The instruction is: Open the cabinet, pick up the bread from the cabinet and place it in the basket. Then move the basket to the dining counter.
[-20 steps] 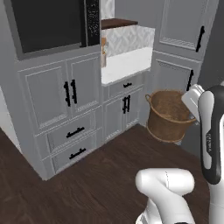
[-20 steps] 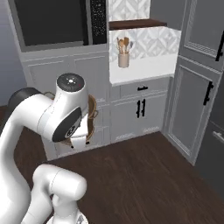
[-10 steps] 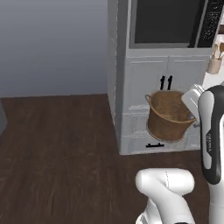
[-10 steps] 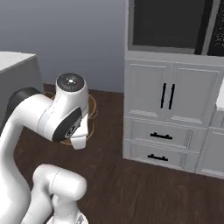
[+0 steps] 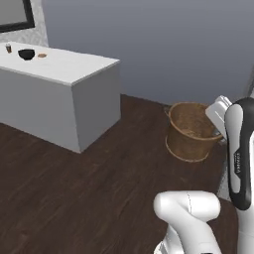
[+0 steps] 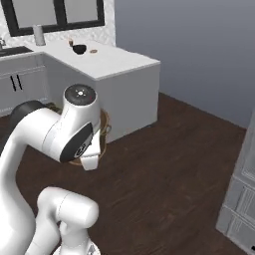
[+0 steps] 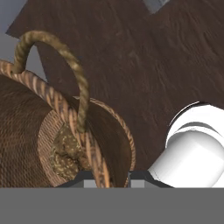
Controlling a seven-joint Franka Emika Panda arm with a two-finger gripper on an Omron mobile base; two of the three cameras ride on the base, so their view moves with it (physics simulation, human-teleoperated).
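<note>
My gripper (image 7: 107,176) is shut on the rim of the brown woven basket (image 7: 26,127), beside one of its rope handles, and holds it above the dark wood floor. The lumpy brown bread (image 7: 65,152) lies on the basket's bottom. In the left base view the basket (image 5: 190,133) hangs at the right, with the gripper (image 5: 216,127) at its right rim. In the right base view the arm covers most of the basket (image 6: 103,130). The dining counter (image 5: 74,67) stands at the left, a white slab on a pale panel base; it also appears as the dining counter (image 6: 127,63). The cabinet is partly in view.
A black bowl (image 5: 26,53), a small cup (image 5: 8,48) and a small brown item (image 5: 42,55) sit on the dining counter's far end. Grey drawer fronts (image 6: 240,199) stand at the lower right. Dark wood floor (image 5: 74,193) lies open between me and the counter.
The whole picture has shifted: the base has turned away from the grey cabinets, and the dining counter has come into sight. The basket stays in the gripper.
</note>
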